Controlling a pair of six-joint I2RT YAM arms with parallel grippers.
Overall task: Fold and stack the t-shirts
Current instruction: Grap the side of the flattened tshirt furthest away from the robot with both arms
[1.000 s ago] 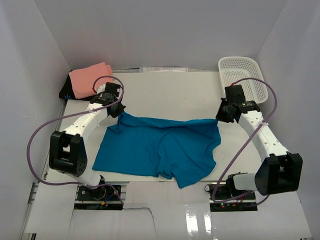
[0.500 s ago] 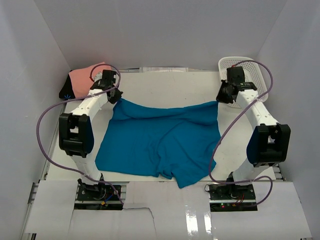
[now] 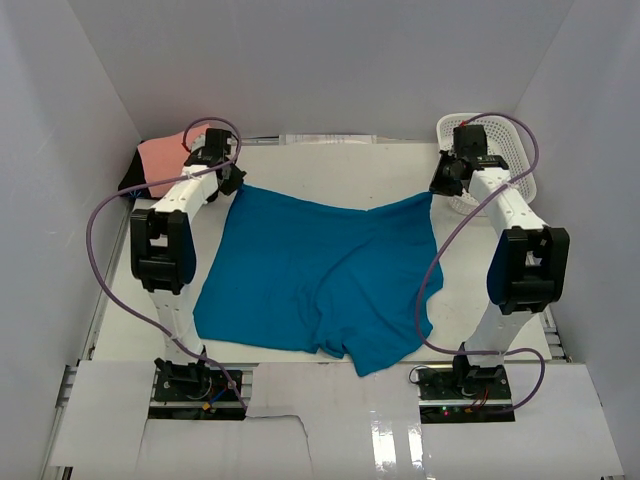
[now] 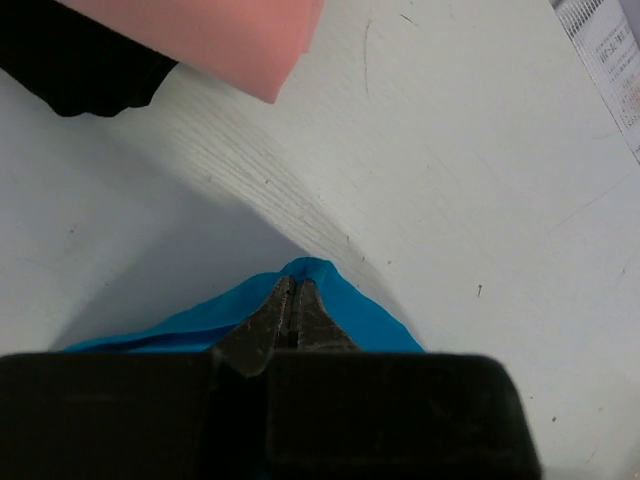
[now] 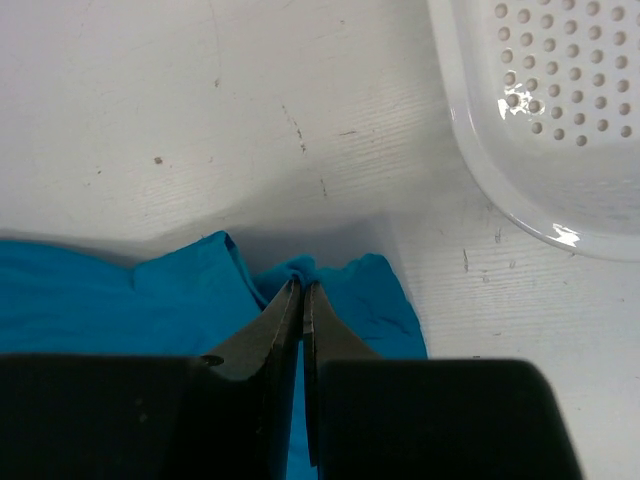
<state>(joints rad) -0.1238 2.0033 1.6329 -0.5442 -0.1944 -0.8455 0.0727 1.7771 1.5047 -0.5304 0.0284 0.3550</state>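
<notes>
Teal t-shirt (image 3: pixel 320 275) lies spread across the middle of the table (image 3: pixel 330 165). Its far edge is held at both corners and sags between them.

Left gripper (image 4: pixel 290 296): jaws pressed together, pinching the far-left corner of the shirt. Only a small tongue of cloth shows past the tips.

Right gripper (image 5: pixel 302 290): jaws likewise closed on the far-right corner, with cloth bunched either side of the tips.

Pink t-shirt (image 3: pixel 160 162) sits folded at the far-left corner on something black (image 4: pixel 80 60), just beyond the left gripper. White basket (image 3: pixel 505 140) is near the right gripper, apart from it.

Risks, as judged:
- Left bite looks shallow, so tension along the far edge could pull the corner free
- Uneven travel of the two arms would skew the fold line
- A flap juts out at the near edge, and folding over it would trap a lump
- Right arm swinging outward could clip the basket, and the left could nudge the pink t-shirt
</notes>
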